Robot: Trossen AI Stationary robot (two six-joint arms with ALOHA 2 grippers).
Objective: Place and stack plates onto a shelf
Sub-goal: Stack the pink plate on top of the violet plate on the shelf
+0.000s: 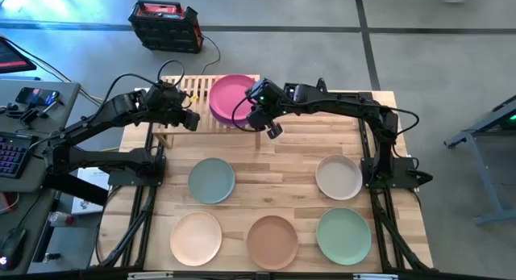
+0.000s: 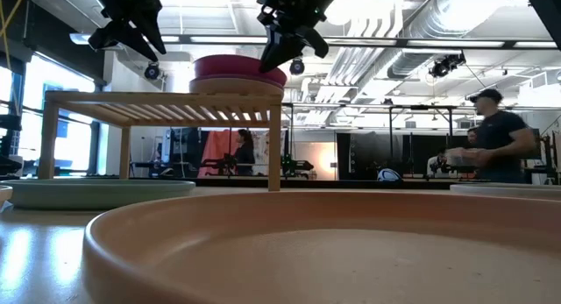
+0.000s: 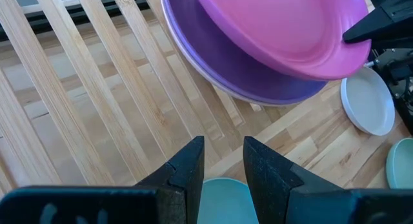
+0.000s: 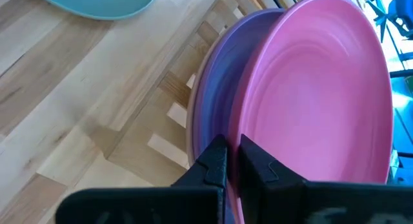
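setting a magenta plate (image 1: 231,95) onto the pile on the shelf (image 1: 186,86) looks like the step in hand. the right gripper (image 1: 260,119) sits at the near rim of that plate, and in the right wrist view its two fingers are drawn close with the magenta rim pinched between them. the plate lies tilted on a purple plate (image 3: 251,75) beneath it, so it seems not yet settled flat. in the low view a paler plate shows under the magenta one on top of the rack, but how many lie in the pile i cannot tell for sure.

the left gripper (image 1: 190,119) hovers over the bare left part of the shelf, holding nothing, its fingers a small way apart.

my guess is that the next move calls for lowering the magenta rim until it sits level on the pile, then spreading the fingers and pulling back without dragging the plate off the edge.

counted in the high view: one shelf, two arms, and five plates on the tabletop (image 1: 274,163), namely a grey-teal plate (image 1: 211,181), a cream plate (image 1: 339,177), a peach plate (image 1: 196,238), a brown plate (image 1: 272,241) and a mint green plate (image 1: 343,236)
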